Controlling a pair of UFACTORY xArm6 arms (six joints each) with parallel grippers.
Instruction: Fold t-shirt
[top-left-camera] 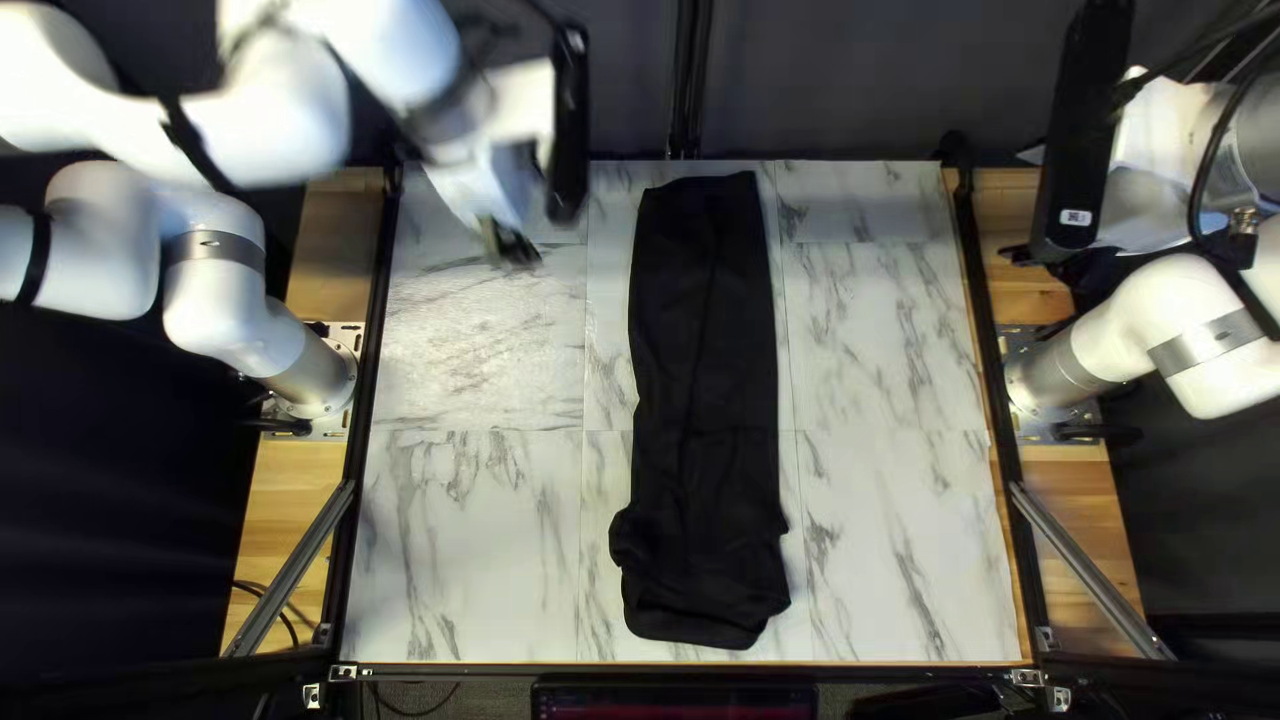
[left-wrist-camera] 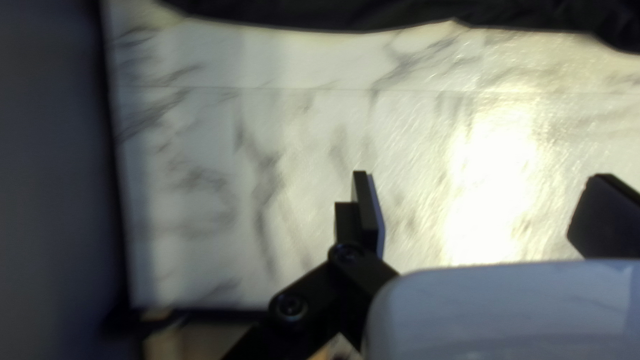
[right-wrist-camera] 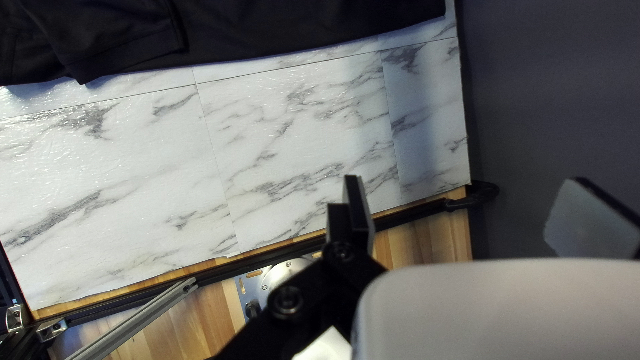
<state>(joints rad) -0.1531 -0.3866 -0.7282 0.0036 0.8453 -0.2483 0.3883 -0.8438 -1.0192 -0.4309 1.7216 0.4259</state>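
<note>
1. The t-shirt point(top-left-camera: 703, 347) is lying flat along the middle of the table point(top-left-camera: 480, 547) as a long, narrow strip, its long axis running from the far edge towards the near one. Its near end is spreading a little wider and showing creases.
2. The sides seem to be folded in; folding the strip across its length is probably what is remaining.
3. The left tool point(left-wrist-camera: 480, 176) is hovering above the table beside the strip's far half, clear of the cloth. It is standing wide, holding nothing; in its wrist view the t-shirt is lying ahead of it.
4. The right tool point(right-wrist-camera: 467, 179) is also standing wide and empty. Its arm point(top-left-camera: 1174, 167) is waiting by the table's far right corner, with the t-shirt lying ahead in its wrist view.
5. The left tool is sitting nearer, so the coming move is likely turning on its reaching right across to the strip. For a crosswise fold, an end is needing to travel along the long axis; gripping only one corner could be twisting the cloth.
</note>
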